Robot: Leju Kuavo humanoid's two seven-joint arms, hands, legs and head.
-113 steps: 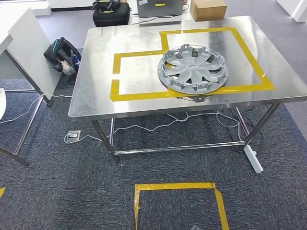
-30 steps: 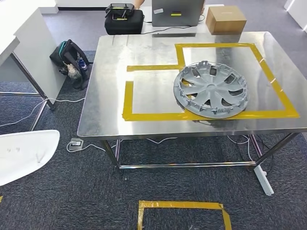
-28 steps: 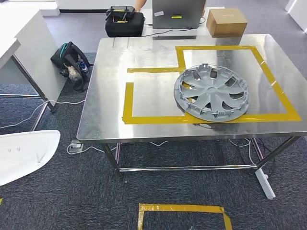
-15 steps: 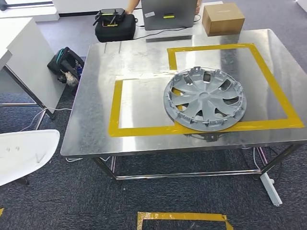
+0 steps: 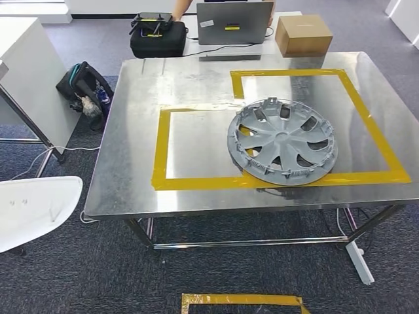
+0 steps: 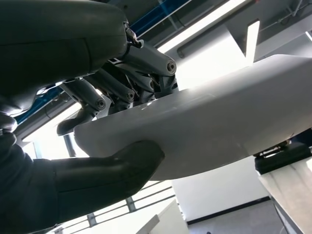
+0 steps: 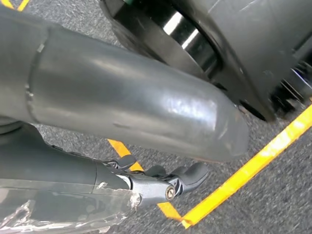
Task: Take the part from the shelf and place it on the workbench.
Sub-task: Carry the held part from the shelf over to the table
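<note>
White part (image 5: 35,209) left of the bench (image 5: 128,163), gripped in left hand (image 6: 110,131) | hubcap (image 5: 283,140) on bench inside tape | right hand (image 7: 162,183) hangs empty, fingers loosely out | pickup done I'd say, placing left

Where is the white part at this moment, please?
The white part is low on the left of the head view, beside the workbench, held by the left hand.

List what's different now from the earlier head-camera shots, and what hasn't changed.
The whole head view has shifted, so the camera moved toward the steel table, not the objects. The white part, only a sliver at the left edge in the earliest picture, now shows at the lower left; the left hand grips it. Unchanged: the hubcap lies on the yellow tape, and the right hand holds nothing.
</note>
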